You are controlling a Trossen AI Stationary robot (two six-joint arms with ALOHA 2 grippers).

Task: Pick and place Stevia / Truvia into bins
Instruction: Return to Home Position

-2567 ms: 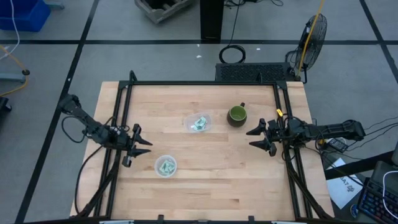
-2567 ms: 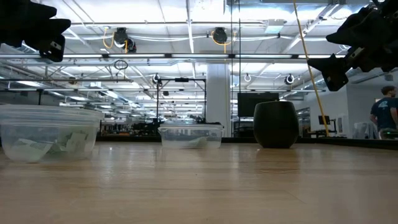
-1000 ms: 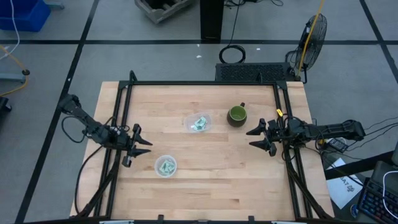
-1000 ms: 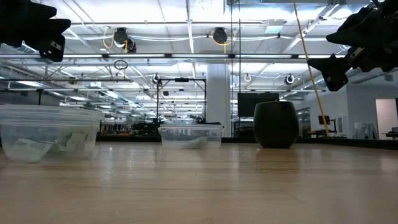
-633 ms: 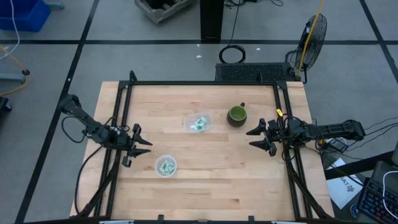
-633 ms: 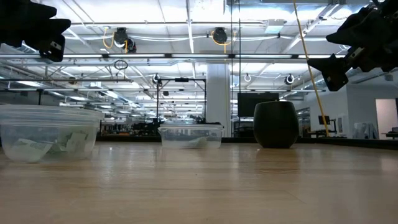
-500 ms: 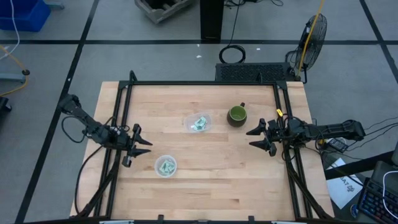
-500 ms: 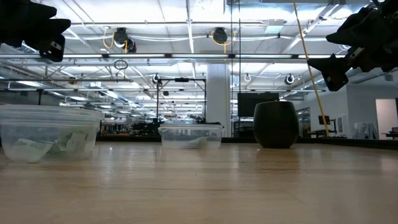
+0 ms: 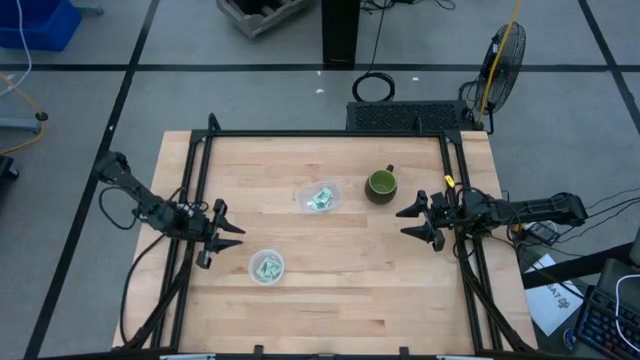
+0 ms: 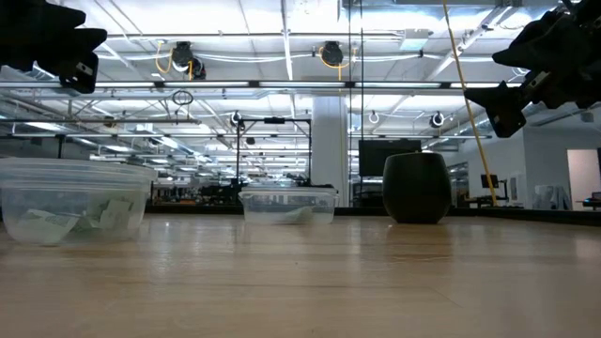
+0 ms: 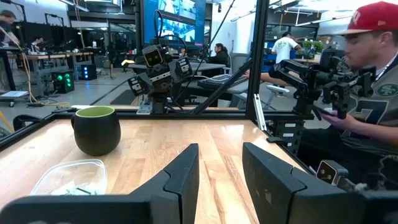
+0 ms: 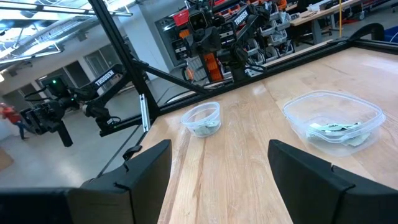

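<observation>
Pale green and white sachets lie inside both clear tubs: the round tub (image 9: 266,267) (image 10: 70,202) (image 12: 202,118) near the table's left-near part, and the rounded-square tub (image 9: 319,197) (image 10: 288,205) (image 12: 333,124) (image 11: 68,177) at mid-table. I see no loose sachets on the wood. My left gripper (image 9: 232,235) (image 11: 221,180) hovers open at the table's left edge, left of the round tub. My right gripper (image 9: 402,223) (image 12: 217,180) hovers open near the right edge, just near of the dark green mug (image 9: 381,184). Both grippers are above the table and hold nothing.
The dark green mug (image 10: 417,188) (image 11: 96,129) stands right of the rounded-square tub. A black frame (image 9: 330,134) rims the table. A person in a red cap (image 11: 367,74) sits beyond the near side. Bare wood (image 9: 350,290) spreads across the near half.
</observation>
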